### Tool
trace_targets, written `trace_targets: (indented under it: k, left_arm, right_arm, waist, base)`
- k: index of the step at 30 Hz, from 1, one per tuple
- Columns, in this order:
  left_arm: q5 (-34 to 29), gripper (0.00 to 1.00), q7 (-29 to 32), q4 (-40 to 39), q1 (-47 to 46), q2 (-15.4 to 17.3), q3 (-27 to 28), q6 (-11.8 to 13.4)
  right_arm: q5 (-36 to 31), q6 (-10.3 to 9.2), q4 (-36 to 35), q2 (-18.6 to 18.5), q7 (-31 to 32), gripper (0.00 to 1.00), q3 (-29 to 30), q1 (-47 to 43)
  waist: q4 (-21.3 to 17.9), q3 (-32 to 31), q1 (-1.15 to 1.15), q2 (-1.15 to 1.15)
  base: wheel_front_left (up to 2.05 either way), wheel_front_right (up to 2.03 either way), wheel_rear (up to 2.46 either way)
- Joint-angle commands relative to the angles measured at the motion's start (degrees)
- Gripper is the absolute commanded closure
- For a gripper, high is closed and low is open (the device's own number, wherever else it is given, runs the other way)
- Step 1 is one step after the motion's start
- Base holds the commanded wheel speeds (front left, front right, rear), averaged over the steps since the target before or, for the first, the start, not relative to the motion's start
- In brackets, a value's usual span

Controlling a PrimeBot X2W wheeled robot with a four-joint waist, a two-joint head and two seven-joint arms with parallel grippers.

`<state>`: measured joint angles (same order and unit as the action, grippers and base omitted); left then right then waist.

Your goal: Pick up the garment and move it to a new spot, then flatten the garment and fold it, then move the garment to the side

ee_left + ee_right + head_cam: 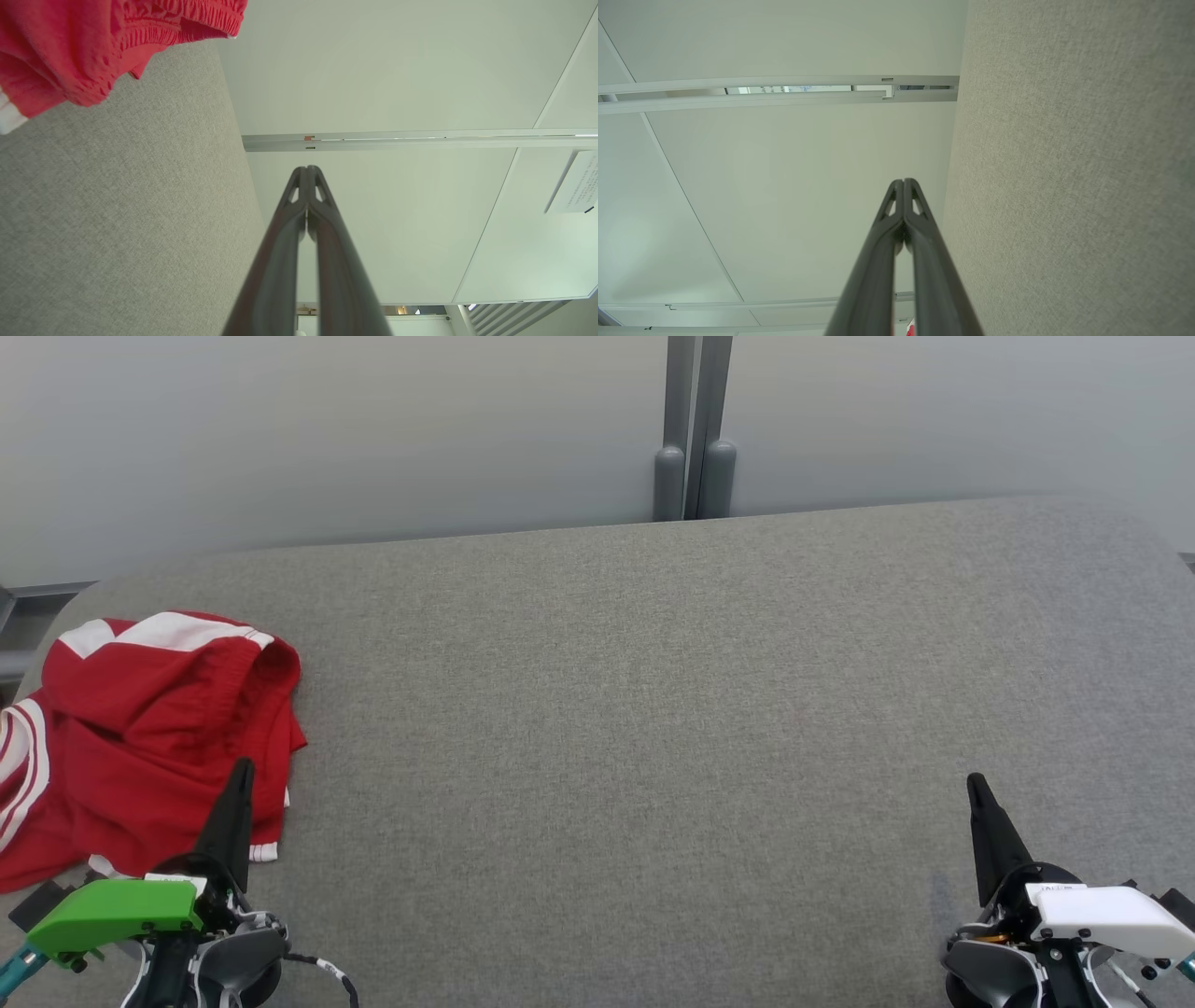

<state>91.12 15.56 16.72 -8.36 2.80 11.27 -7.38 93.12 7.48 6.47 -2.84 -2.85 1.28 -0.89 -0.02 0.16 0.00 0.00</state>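
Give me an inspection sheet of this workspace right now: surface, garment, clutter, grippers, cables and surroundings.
Surface: grey fabric table, rounded far corners.
Job's things: red garment with white stripes, crumpled at the table's left end; not flattened or folded.
Clutter: nothing seen.
Grippers: left gripper near the garment's front edge, right gripper at the lower right; both with fingers shut, holding nothing.
Cables: striped cable beside the left gripper's base; thin wires by the right one's.
Surroundings: pale wall panels behind the table, grey post between them; paper notice on a panel.
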Motion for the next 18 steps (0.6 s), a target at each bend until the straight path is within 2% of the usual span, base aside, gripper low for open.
trace_targets:
  k: [1,4,5,18]
  left_arm:
    - [0.6,1.00,0.0,-0.2,-0.7,0.1,0.1,-0.3]
    - [0.6,1.00,0.0,-0.2,-0.7,0.1,0.1,-0.3]
    - [0.0,0.00,0.0,0.2,0.1,0.0,0.0,0.0]
    - [-2.3,0.00,-4.6,-0.4,1.6,0.0,-2.7,0.0]
  right_arm:
    - [0.0,0.03,-0.2,-0.1,0.2,1.00,0.0,-0.5]
    - [0.0,0.03,-0.2,-0.1,0.2,1.00,0.0,-0.5]
    - [0.0,0.00,0.2,0.0,0.0,0.00,0.0,0.0]
    - [-3.1,-0.01,2.3,0.1,-1.9,0.00,-1.4,1.4]
  waist:
    - [0.0,0.0,0.00,0.00]
    - [0.0,0.0,0.00,0.00]
    - [0.0,0.0,0.00,0.00]
    - [0.0,0.0,0.00,0.00]
  base:
    - [0.00,0.00,0.00]
    - [0.00,0.00,0.00]
    - [0.00,0.00,0.00]
    - [0.00,0.00,0.00]
